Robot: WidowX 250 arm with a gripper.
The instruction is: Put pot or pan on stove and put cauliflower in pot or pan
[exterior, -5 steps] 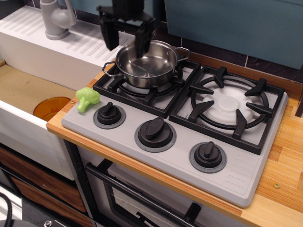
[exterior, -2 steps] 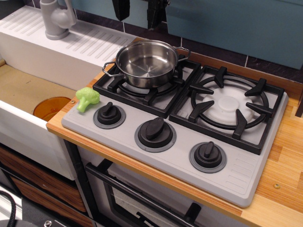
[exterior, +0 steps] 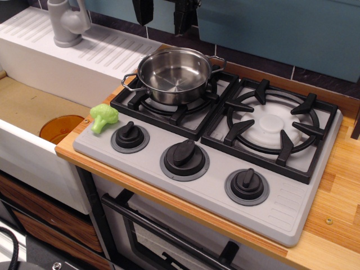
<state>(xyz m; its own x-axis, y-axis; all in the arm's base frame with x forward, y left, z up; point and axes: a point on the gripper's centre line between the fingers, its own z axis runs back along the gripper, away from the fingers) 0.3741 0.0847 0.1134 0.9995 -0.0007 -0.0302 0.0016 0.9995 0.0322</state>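
Note:
A shiny steel pot [exterior: 174,75] with two loop handles sits empty on the left burner grate of the grey two-burner stove [exterior: 281,211]. The light-green cauliflower floret [exterior: 103,117] lies on the stove's front left corner, next to the leftmost knob [exterior: 130,135]. My gripper [exterior: 163,17] hangs at the top edge of the view, above and behind the pot. Only its two black fingertips [exterior: 143,11] show. They stand apart and hold nothing.
A sink basin at the left holds an orange disc [exterior: 61,128]. A grey faucet [exterior: 66,22] stands on the white drainboard behind it. The right burner grate [exterior: 273,126] is bare. Wooden counter [exterior: 337,225] runs along the stove's right and front.
A second ago my gripper stood low around the pot's far rim. It has risen straight up to the top edge. The pot has stayed on the left burner.

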